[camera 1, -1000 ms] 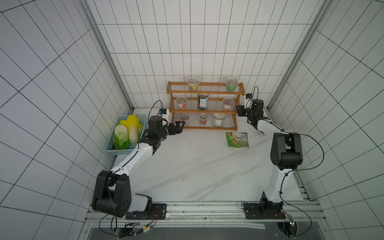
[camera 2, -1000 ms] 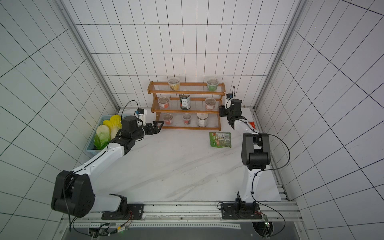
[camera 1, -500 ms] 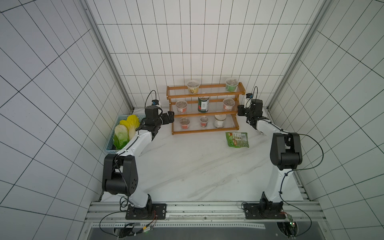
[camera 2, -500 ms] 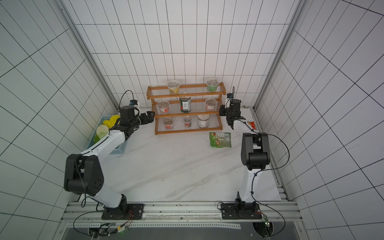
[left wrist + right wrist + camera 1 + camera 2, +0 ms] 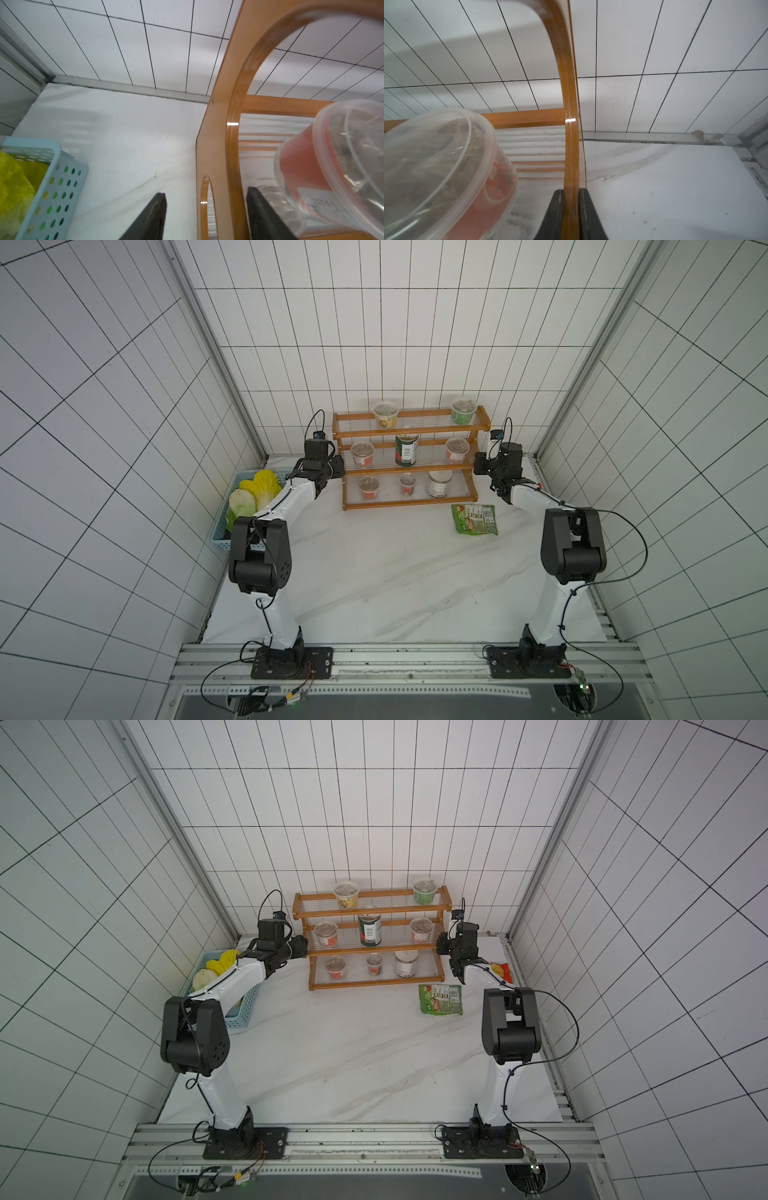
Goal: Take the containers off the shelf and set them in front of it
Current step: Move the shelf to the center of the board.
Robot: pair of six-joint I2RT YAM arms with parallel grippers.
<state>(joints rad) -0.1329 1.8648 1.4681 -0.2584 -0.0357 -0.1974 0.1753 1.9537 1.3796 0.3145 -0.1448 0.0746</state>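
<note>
Two wrist views alone, right fingers (image 5: 553, 218) clamping shelf (image 5: 569, 83), left fingers (image 5: 149, 220) open astride it

Soft even light, faint shadows, warped edges, blurry near cup (image 5: 332, 166).

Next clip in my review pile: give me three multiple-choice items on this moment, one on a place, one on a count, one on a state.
1. Which tier holds the dark green can? A top; B middle; C bottom.
2. How many containers stand on the shelf? A five; B six; C eight.
3. What is the right gripper doing? A shut on the shelf's side frame; B open over the table; C shut on a cup.
Answers: 1 B, both top views show it on the middle tier. 2 C, two on top, three in the middle, three at the bottom. 3 A, the right wrist view shows its fingers clamped on the wooden frame.
</note>
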